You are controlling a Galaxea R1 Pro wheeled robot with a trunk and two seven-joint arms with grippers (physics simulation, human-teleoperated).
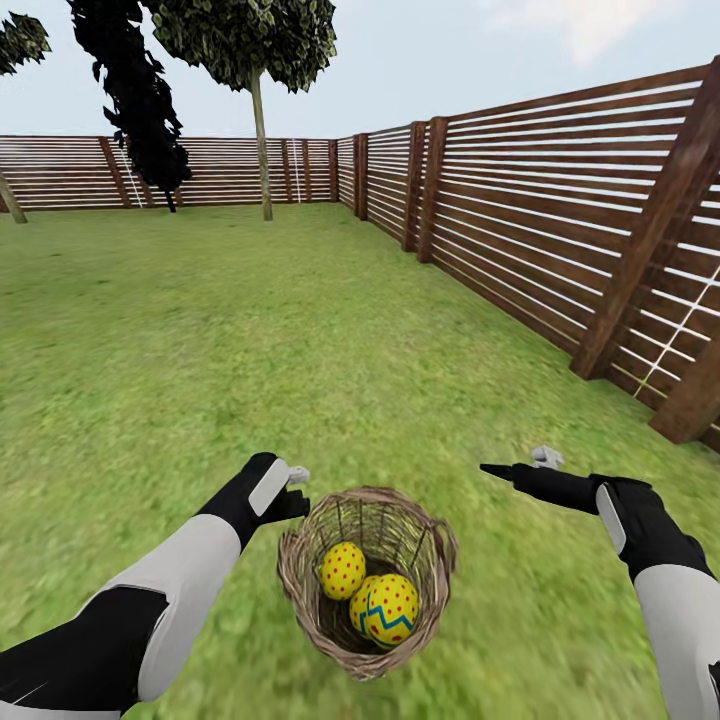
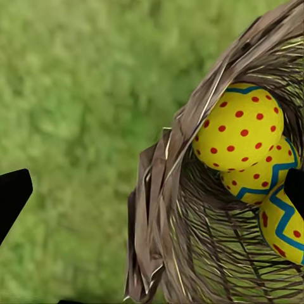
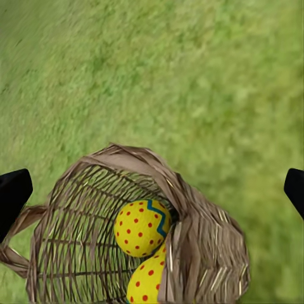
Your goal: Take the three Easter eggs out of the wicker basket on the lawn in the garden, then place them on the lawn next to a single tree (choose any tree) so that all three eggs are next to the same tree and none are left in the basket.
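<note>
Lawn (image 1: 250, 340) fills most of the head view, wide green grass running back to a slatted wooden fence (image 1: 560, 230) along the 12 to 3 o'clock side. Tree (image 1: 262, 150) with a thin straight trunk and dark blocky foliage stands far off at about 11 o'clock by the fence; a second dark tree (image 1: 135, 100) hangs just beside it toward 10 o'clock. Wicker basket (image 1: 368, 580) sits on the grass at 6 o'clock, tilted, mouth open toward the camera, between both arms. Three Easter eggs (image 1: 343, 570) lie inside it, touching each other, yellow with red dots and blue zigzags. Left gripper (image 1: 293, 487) hovers just beside the basket rim at its 10 o'clock, fingers spread wide, nothing between them. Right gripper (image 1: 525, 463) is near the basket at 2 o'clock, apart from it, likewise released and empty.
</note>
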